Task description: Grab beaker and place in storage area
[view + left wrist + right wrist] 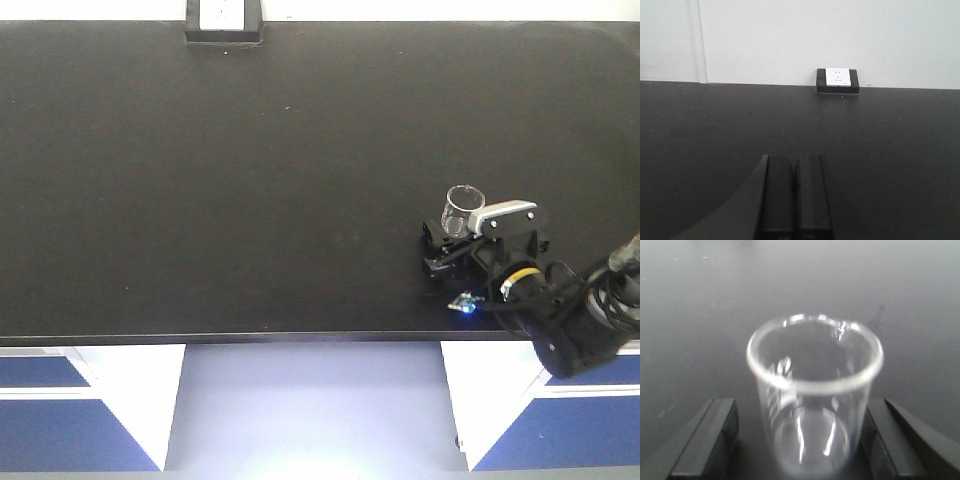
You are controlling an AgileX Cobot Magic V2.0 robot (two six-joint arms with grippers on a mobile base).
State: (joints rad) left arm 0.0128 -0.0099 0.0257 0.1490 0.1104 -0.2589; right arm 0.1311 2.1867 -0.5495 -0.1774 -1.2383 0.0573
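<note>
Tipping is the main risk, in my judgement: the beaker (pixel 815 395) stands upright between the fingers of the right gripper (pixel 800 440), and a sideways drag or a hasty pull back could catch the flared rim or the wall and knock the light glass over on the hard benchtop (pixel 250 180). In the wrist view the left finger (pixel 707 437) stands clear of the glass with bench showing between, while the right finger (pixel 890 440) sits just beside or against the wall, so the jaws look released rather than clamped, though contact on that side is hard to judge. The beaker is clear, empty, with a pour lip at its far rim, resting near the front right of the bench, well apart from the socket box (pixel 225 20). The left gripper (pixel 795 195) has its jaws pressed together on nothing.
</note>
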